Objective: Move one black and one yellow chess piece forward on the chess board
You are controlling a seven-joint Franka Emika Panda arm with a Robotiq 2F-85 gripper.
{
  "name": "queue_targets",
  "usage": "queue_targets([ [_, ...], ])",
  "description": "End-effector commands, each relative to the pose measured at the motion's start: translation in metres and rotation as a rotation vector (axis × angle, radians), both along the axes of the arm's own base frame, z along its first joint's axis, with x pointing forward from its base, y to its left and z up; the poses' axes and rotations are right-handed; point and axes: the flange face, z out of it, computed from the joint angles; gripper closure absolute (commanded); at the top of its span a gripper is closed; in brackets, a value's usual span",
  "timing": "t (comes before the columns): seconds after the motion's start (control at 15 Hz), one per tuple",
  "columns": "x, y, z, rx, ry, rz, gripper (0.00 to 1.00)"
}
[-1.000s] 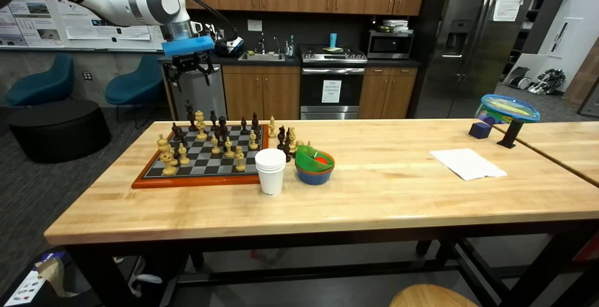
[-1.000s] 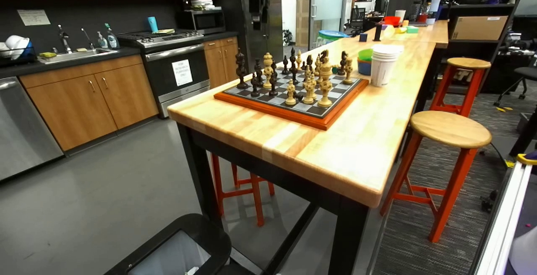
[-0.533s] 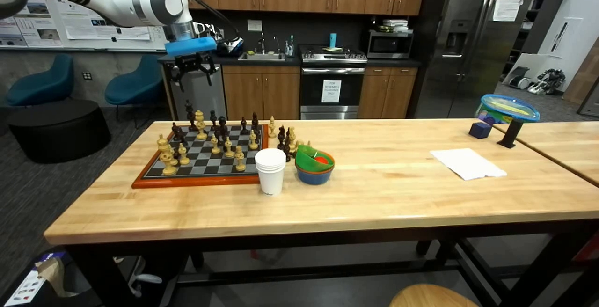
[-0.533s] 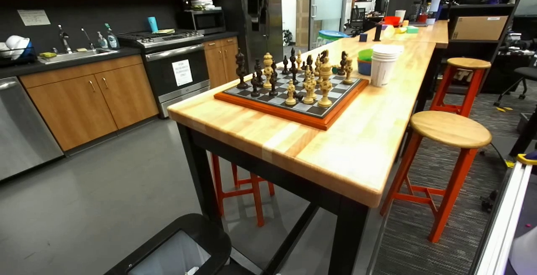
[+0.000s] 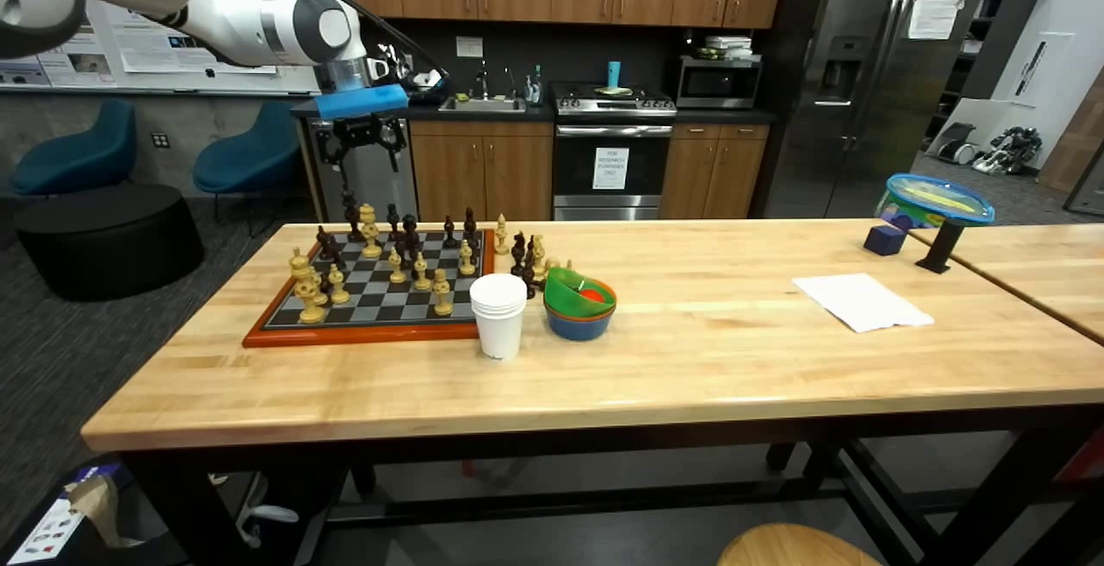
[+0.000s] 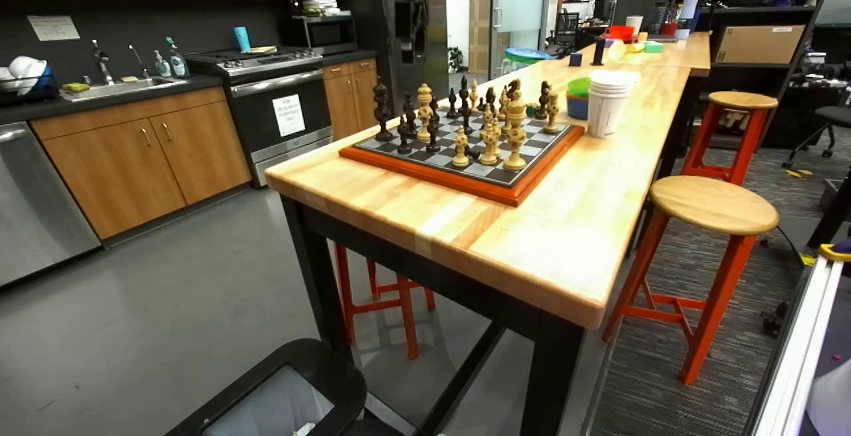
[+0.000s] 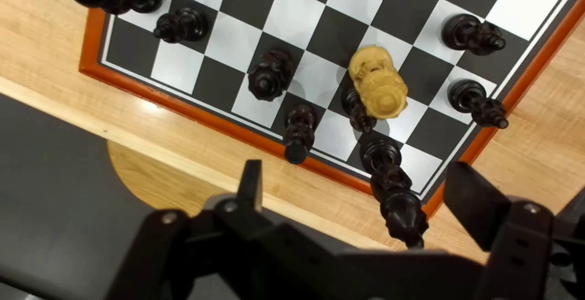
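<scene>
The chess board lies on the wooden table, with black and yellow pieces on it, in both exterior views. My gripper is open and empty above the board's far left corner. In the wrist view, the open fingers stand wide to either side of a tall black piece near a board corner, apart from it. That black piece is upright below the gripper. A yellow piece with a round top stands close by, with a small black piece beside it. No piece is held.
White stacked cups and nested bowls stand by the board's right side. Several more pieces stand on the table beyond the board's right edge. A white paper and a dark blue cube lie far right.
My gripper has moved down and slightly right in an exterior view, closer to the tall black piece. The blue part on the wrist has come into view elsewhere. The pieces have not moved.
</scene>
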Motion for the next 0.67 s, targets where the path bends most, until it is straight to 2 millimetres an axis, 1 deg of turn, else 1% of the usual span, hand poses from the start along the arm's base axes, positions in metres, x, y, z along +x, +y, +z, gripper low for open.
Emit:
queue_targets([
  [0.0,0.016,-0.001,-0.010,0.016,0.012,-0.022,0.00],
  [0.27,0.028,-0.003,-0.024,0.025,0.029,-0.038,0.00],
  [0.6,0.038,-0.010,-0.039,0.034,0.064,-0.056,0.00],
])
